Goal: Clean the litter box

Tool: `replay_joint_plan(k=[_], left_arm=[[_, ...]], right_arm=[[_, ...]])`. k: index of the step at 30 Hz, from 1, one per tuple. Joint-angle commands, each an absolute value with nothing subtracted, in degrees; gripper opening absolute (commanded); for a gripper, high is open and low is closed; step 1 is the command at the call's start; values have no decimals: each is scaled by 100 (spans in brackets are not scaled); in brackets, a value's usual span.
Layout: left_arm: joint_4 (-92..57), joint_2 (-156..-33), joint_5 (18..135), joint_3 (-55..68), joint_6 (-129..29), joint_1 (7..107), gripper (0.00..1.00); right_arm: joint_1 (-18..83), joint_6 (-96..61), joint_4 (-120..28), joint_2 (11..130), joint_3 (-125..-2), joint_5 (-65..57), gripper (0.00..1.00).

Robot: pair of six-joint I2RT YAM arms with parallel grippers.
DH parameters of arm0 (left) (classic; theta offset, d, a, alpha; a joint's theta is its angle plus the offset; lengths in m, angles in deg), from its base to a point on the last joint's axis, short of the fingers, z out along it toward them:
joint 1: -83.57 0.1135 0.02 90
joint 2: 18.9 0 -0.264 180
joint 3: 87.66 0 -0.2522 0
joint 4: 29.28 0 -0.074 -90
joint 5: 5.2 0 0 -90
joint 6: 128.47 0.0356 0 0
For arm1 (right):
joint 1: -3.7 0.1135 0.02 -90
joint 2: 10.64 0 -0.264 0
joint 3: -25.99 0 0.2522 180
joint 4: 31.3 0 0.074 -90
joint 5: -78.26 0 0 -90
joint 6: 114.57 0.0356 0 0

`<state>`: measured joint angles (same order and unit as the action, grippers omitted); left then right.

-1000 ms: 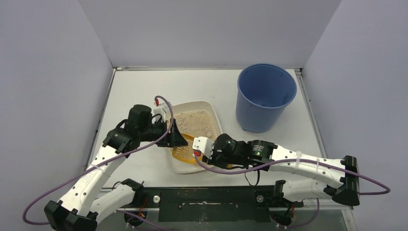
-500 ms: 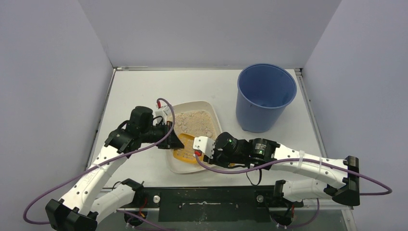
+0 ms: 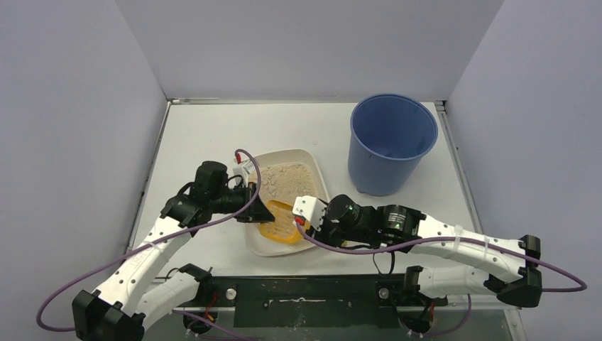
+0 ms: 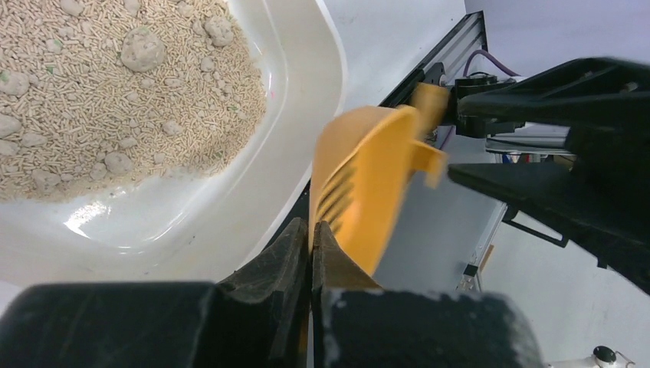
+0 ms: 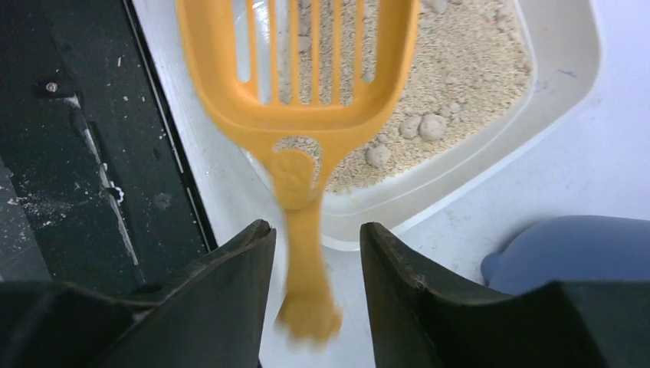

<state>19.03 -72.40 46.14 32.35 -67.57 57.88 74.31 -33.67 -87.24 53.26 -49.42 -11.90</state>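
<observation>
The litter box (image 3: 284,152) sits on the table (image 3: 206,135) between both arms, with beige litter (image 3: 287,181) and clumps heaped in its far half. The left gripper (image 4: 310,230) pinches the orange scoop (image 3: 280,227) by its front lip. The right gripper (image 5: 316,234) has its jaws parted around the handle. A blue bucket (image 3: 387,167) stands apart to the right.

Scoop (image 3: 280,224) above near end of litter box (image 3: 266,246); bucket (image 3: 392,142) farther right.

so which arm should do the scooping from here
Probably right: the right tool is open around the scoop handle, facing the litter box, ready to grip. The left tool is shut on the scoop's rim, an awkward hold for digging.
</observation>
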Motion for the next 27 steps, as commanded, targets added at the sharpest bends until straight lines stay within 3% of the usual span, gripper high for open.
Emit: replay_joint_plan(k=[1, 4, 12, 16, 27], left_arm=[[1230, -7115, 4292, 3403, -6778, 5883, 0], [937, -7104, 4099, 3569, -6905, 5972, 0], [186, -7066, 3085, 4076, -7119, 6786, 0], [-634, -7030, 2688, 4360, -7709, 6950, 0], [-2670, -6879, 2119, 5001, -9122, 7195, 0]], right_arm=[[7437, -2813, -8556, 4751, -5071, -1730, 51], [7428, -2489, -8543, 4418, -4947, -1920, 67], [7357, -893, -8246, 3698, -4562, -2553, 95], [7274, -135, -8259, 3566, -4480, -2612, 100], [6383, 1759, -7284, 2810, -3689, -1951, 100]])
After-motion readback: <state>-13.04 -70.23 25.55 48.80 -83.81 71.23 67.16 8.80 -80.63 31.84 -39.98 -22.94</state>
